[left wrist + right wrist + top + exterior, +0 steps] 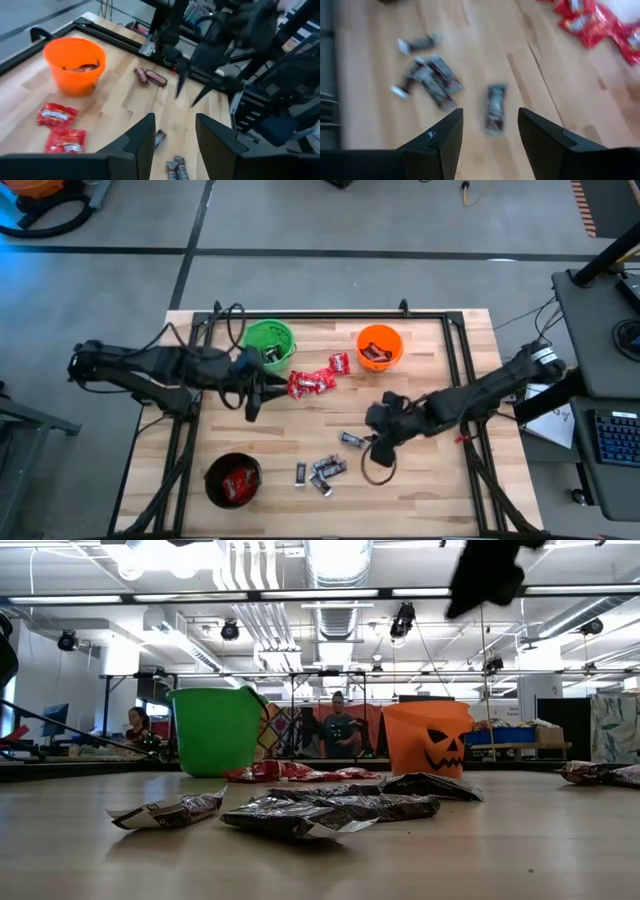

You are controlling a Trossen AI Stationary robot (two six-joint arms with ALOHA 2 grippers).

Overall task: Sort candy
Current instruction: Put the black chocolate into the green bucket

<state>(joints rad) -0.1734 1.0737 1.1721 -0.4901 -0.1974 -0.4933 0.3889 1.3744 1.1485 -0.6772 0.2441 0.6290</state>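
The pale wooden tabletop (pixel 430 480) carries three round plastic buckets: green (pixel 268 340) at the far left, orange (pixel 379 346) at the far right with dark bars inside, black (pixel 232 480) at the near left with red packets inside. Sorting looks partly done, and loose candy remains.

The right pincer (pixel 487 137) hangs above the tabletop right of centre, fingers apart and empty. A single black-silver wrapped bar (pixel 495 107) lies just ahead of its gap, so the step in hand appears to be reaching for that bar. The next move calls for lowering straight over it and closing across its narrow width.

The left pincer (pixel 174 132) waits beside the green bucket, also spread and empty.

Bright red squarish packets (pixel 312 383) lie between the two far buckets; a cluster of small black-silver bars (pixel 322 472) sits nearer, left of the right pincer.
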